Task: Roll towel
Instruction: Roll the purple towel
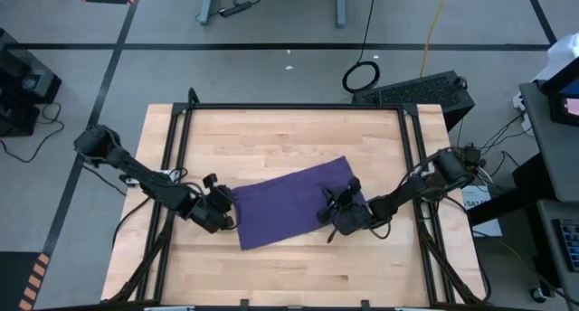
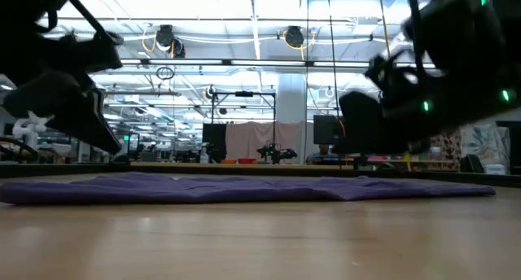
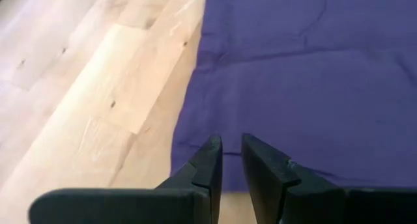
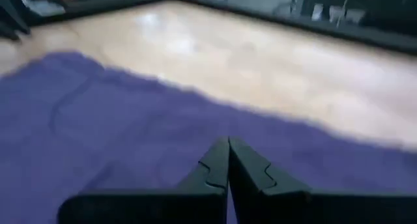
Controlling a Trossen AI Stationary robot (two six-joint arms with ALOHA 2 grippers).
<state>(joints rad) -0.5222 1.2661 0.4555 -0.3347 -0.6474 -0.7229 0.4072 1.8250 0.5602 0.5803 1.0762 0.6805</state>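
While the low view cuts off both arms at the top of the picture, the towel (image 2: 244,188) reads there only as a thin flat purple band, and its far edge is hidden. From above, the towel (image 1: 294,201) lies spread and skewed at the middle of the wooden table (image 1: 289,135). The left gripper (image 1: 226,208) sits at the towel's left edge; its jaws are nearly closed with a narrow gap, holding nothing, just over the hem. The right gripper (image 1: 333,213) sits over the towel's right end, jaws fully closed and empty. Bare wood remains open on all sides of the towel.
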